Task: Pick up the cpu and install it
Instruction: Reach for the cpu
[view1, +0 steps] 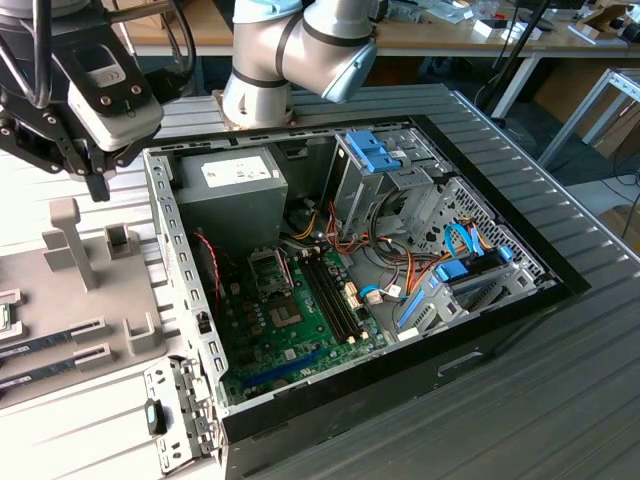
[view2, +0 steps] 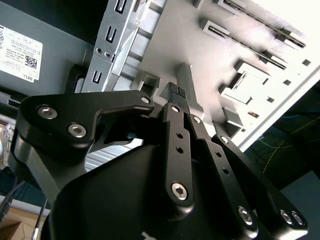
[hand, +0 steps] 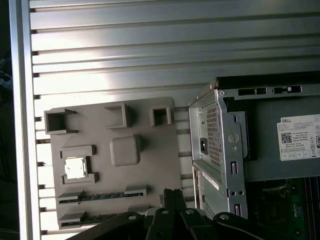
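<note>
Plainly, your cpu (hand: 75, 167) sits in its pocket on the grey tray (hand: 150, 150), and the claw (hand: 172, 194) is clenched on nothing.
In the first wrist view you see the cpu lying flat, silver top up, framed by raised grey lips, with two long dark memory sticks (hand: 100, 196) slotted just beside it on the same tray. Your claw hangs over the tray's edge nearest the open computer case (hand: 220, 130), apart from the cpu. In the second wrist view its fingers (view2: 176, 125) are pressed together at the tips with nothing between them. In the exterior view the case lies on the slatted worktop (view1: 560, 380), its motherboard (view1: 290, 335) and socket (view1: 270, 270) exposed.
</note>
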